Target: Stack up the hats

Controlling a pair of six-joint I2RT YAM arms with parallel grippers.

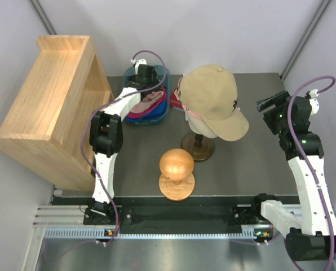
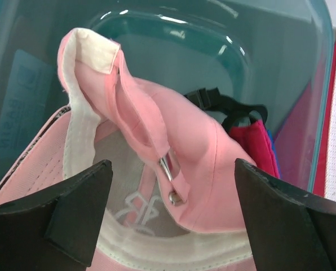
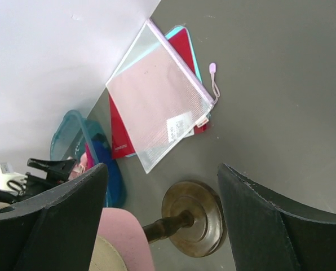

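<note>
Grey worktop fills the overhead view, with pale walls round it and a wooden shelf unit along its left side. A teal bin stands at the back, and my left arm reaches into it. Mid-worktop, a tan cap sits on a mannequin head on a dark stand, with a thin pink edge showing under its rim. A wooden ball on its base stands nearer to me. My right arm is at the right edge, apart from the caps.

From the left wrist, I see the left claw spread wide, one finger on each side of a light pink cap lying inside-up in the bin. I cannot tell whether either finger touches it. A magenta cap and a sliver of blue cap lie just to its right.

From the right wrist, the right claw also stands apart, with nothing between its fingers, above bare worktop. Beyond it a mesh zip pouch lies on a red folder near the wall. The stand's round base is below, and a pink brim shows beside it.
</note>
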